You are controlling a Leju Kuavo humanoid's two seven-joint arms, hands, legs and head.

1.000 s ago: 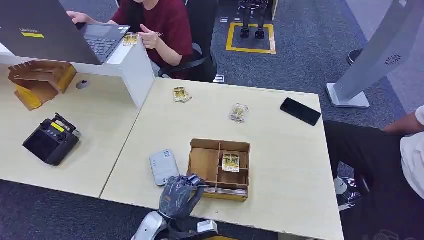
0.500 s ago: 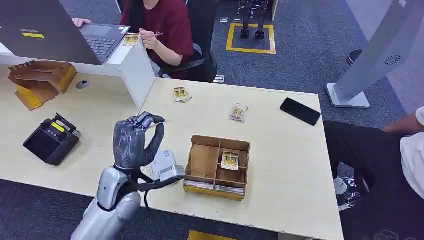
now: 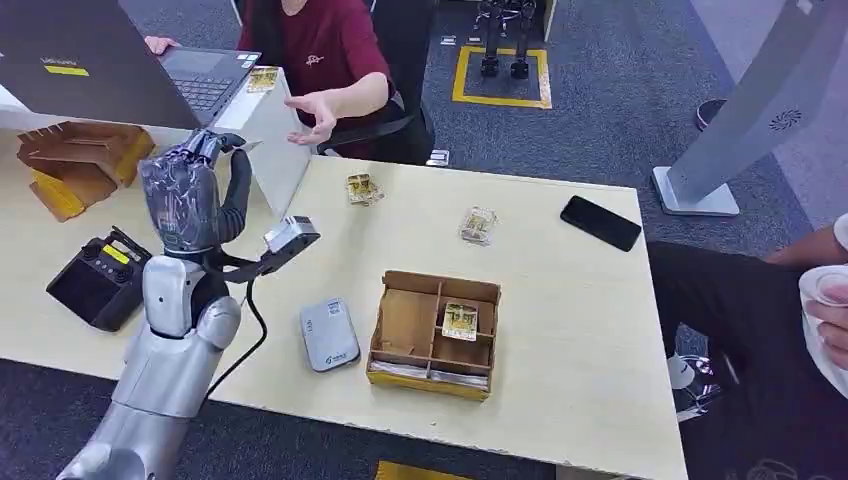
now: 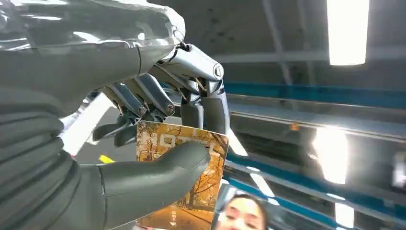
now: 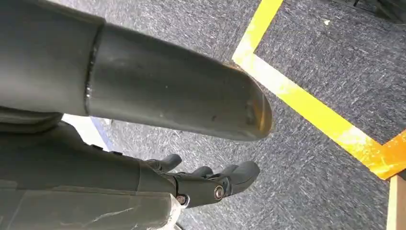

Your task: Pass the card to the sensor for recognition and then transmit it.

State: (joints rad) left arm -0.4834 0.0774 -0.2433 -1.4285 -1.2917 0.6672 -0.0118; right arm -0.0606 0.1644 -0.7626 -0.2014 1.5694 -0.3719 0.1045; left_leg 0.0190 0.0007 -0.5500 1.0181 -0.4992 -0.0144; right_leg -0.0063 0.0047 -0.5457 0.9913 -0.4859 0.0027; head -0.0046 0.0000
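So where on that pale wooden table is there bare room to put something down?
The widest bare patch on the pale wooden table lies right of the brown compartmented cardboard box, below the black phone. Another lies between the box and the two small yellow packets. It is tighter near the front edge, where the grey card sensor sits close beside the box.

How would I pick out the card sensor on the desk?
On the light wooden desk, find the brown cardboard divider box near the front edge. The sensor lies flat just left of it, a small pale grey rounded slab, unlike the shiny wrapped cards farther back.
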